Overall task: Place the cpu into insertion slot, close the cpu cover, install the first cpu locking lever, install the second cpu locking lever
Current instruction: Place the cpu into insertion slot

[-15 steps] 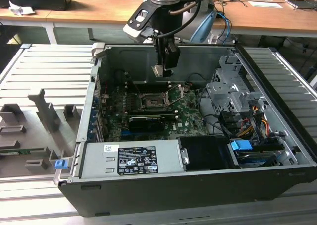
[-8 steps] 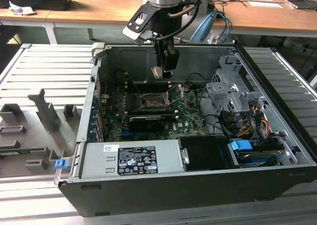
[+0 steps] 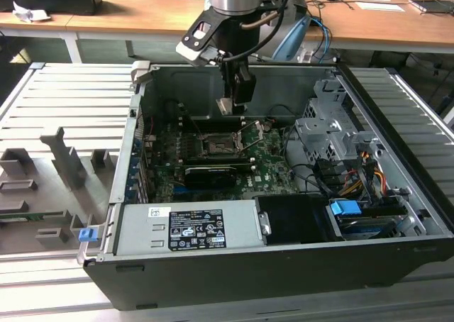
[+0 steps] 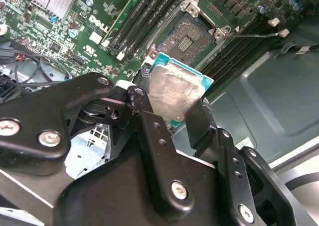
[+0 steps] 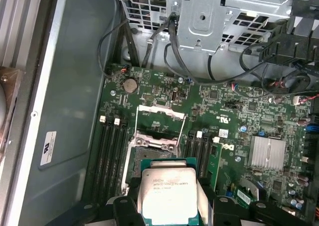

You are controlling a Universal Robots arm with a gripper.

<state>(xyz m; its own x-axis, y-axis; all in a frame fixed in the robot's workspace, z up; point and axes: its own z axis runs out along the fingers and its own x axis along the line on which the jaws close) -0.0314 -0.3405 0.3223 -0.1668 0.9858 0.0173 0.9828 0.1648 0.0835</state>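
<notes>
The tool [image 3: 231, 108] hangs inside the open computer case [image 3: 213, 272], above the green motherboard [image 3: 273, 167]. Its fingers are clamped on opposite edges of the cpu [image 4: 174, 89]. The exterior view shows the chip held clear above the insertion slot [image 3: 218, 146]. The first wrist view shows the cpu cover [image 5: 160, 111] raised beside that slot.

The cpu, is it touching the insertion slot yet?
Apart. In the exterior view the hand holds the cpu well above the motherboard, with open space down to the insertion slot. The second wrist view shows the slot bare.
</notes>
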